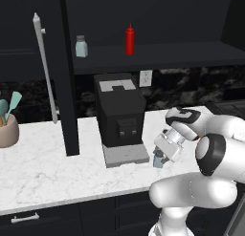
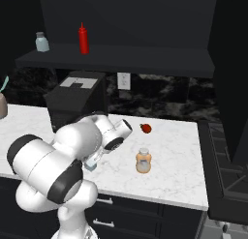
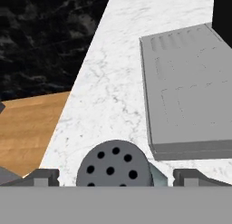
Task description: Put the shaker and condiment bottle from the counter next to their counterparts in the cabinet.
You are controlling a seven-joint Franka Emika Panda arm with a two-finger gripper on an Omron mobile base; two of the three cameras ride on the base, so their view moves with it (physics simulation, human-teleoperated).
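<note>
The pale blue-green shaker [image 1: 158,160] [image 2: 91,165] stands on the white marble counter [image 1: 48,168] just right of the coffee machine's tray. My gripper [image 1: 161,154] [image 3: 115,175] is lowered over it and open. In the hand view one fingertip stands on each side of the shaker's grey perforated cap [image 3: 113,166]. The squat orange-tan condiment bottle [image 2: 143,160] stands upright on the counter further right. Up in the cabinet, a second shaker [image 1: 81,46] [image 2: 42,42] and a tall red squeeze bottle [image 1: 129,40] [image 2: 83,38] stand on the dark shelf [image 1: 167,56].
A black coffee machine [image 1: 119,113] with a grey drip tray [image 3: 190,91] sits close to the left of the shaker. The open cabinet door with its long grey handle [image 1: 44,63] hangs at left, beside a utensil pot [image 1: 7,132]. A small red object [image 2: 146,128] lies behind the bottle.
</note>
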